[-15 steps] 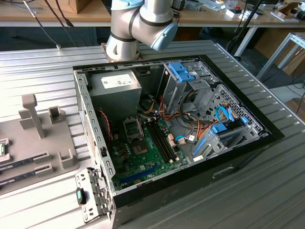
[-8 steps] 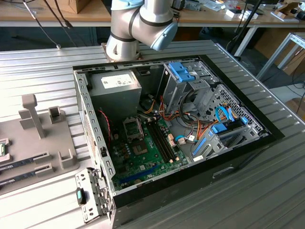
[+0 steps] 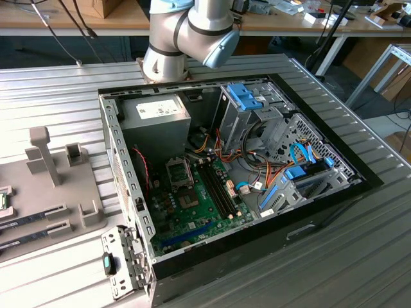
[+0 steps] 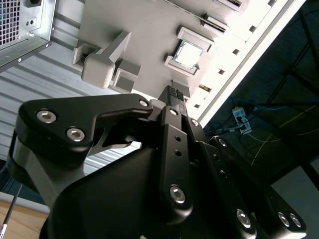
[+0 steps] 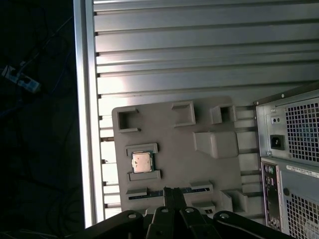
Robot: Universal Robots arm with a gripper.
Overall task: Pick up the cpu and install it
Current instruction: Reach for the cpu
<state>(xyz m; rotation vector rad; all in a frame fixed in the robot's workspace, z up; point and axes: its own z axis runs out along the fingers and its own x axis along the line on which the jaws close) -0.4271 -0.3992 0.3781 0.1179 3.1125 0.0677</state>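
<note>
The cpu (image 5: 142, 163) is lying in a pocket of the grey holder (image 3: 26, 186), at nine o'clock of the computer case (image 3: 270, 240) in the exterior view; the claw (image 5: 172, 191) is being held pressed together, empty, near it; being judged light, stiff and fragile, it is best taken by opposite edges.

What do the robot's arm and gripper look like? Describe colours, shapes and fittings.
In the exterior view, the arm is made of rounded silver-grey tube sections, with a pale blue cap on one joint. In the second wrist view, the gripper is matte black: flat, angular link plates joined by silver screws, narrowing to slim fingers with a ribbed tip.
</note>
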